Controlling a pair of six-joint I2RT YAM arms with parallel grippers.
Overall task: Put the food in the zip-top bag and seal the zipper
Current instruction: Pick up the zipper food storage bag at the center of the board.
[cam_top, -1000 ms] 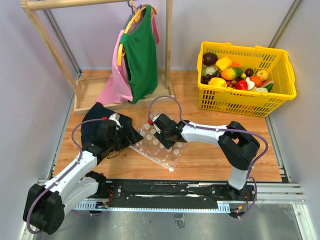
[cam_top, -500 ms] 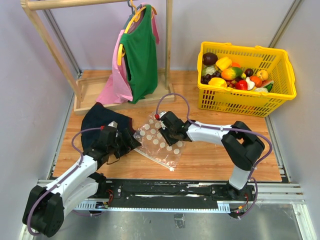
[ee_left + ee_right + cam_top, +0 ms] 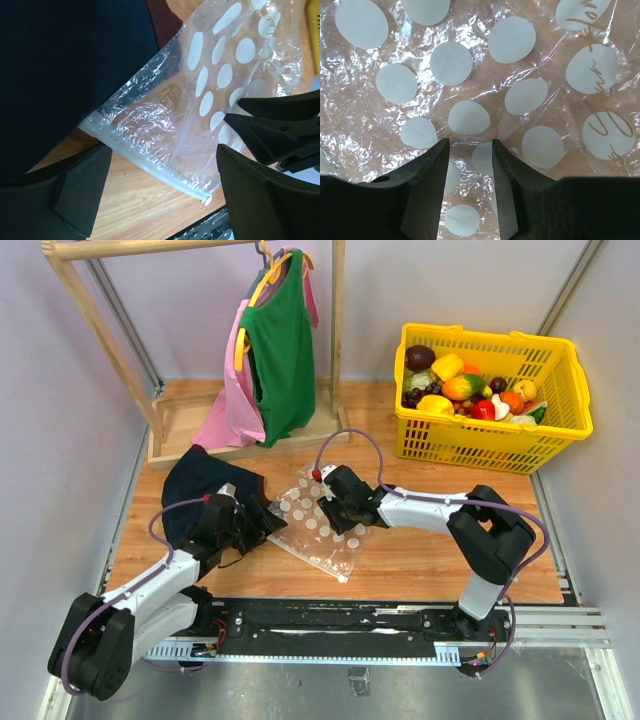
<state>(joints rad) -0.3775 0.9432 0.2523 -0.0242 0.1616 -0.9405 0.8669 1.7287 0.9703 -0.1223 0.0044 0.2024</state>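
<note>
Left pincer (image 3: 164, 155): jaws wide apart, nothing held. The zipper (image 3: 150, 167) of the zip-top bag (image 3: 220, 75) runs across the gap between them, low over the bench (image 3: 145, 210). A navy cloth (image 3: 65, 60) lies outside the left jaw, against the bag's corner.

Right pincer (image 3: 470, 145): jaws partly apart, tips down on the dotted film mid-bag. We cannot tell whether any film is nipped.

The food (image 3: 470, 388) sits in the yellow basket (image 3: 470, 445), well beyond the right pincer. We see none in the bag.

Our judgement is that the step in hand is opening the mouth. We should close the left pincer on one lip of the strip only, keeping the cloth out. The right pincer should pin the lower film. We lift slowly and check that the layers part.
</note>
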